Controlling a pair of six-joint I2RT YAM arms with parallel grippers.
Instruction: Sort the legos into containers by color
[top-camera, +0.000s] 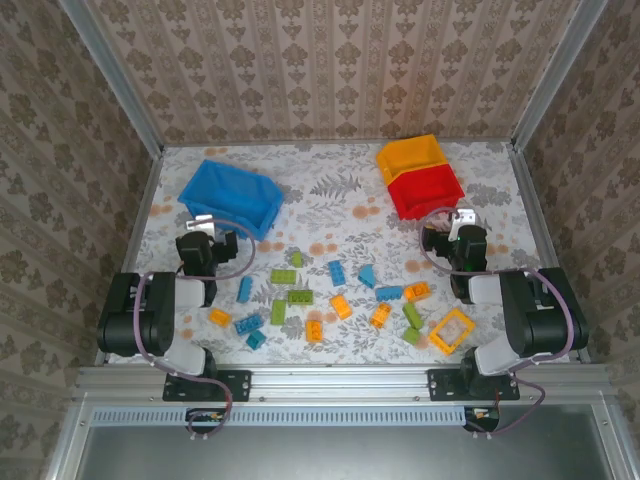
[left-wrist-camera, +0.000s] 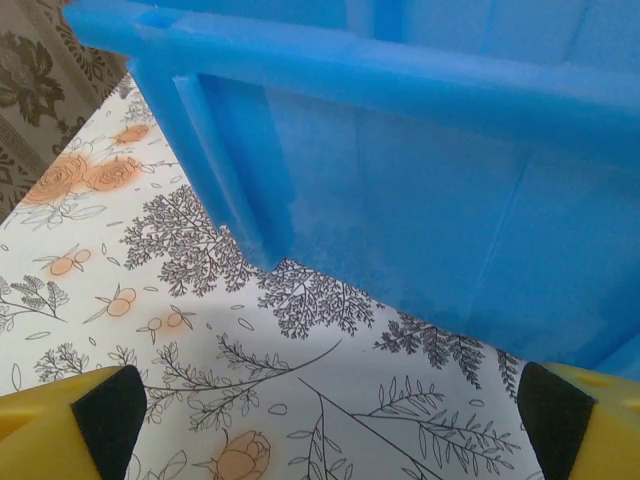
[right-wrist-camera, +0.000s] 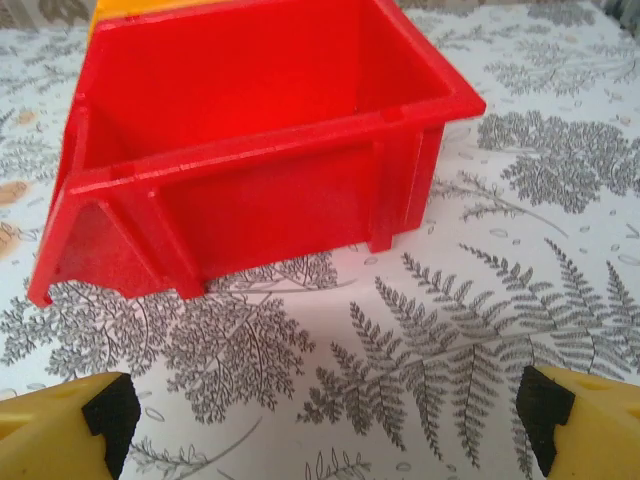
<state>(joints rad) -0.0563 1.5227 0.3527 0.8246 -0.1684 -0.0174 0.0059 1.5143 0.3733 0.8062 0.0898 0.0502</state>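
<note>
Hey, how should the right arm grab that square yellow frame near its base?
Come straight down with the right gripper and pinch one bar of the frame, one finger in its opening, one outside. It lies flat, turned diamond-wise, so align the jaws across a bar; the whole frame may be too wide to span.

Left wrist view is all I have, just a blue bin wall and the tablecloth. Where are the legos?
Observer: The legos lie scattered on the table, nearer the robot than the blue bin and mostly to its right.
Operator: And the other bins?
Observer: The red bin and yellow bin sit touching at the far right.
Operator: Is the right gripper holding anything?
Observer: No, its fingers are apart with nothing between them.
</note>
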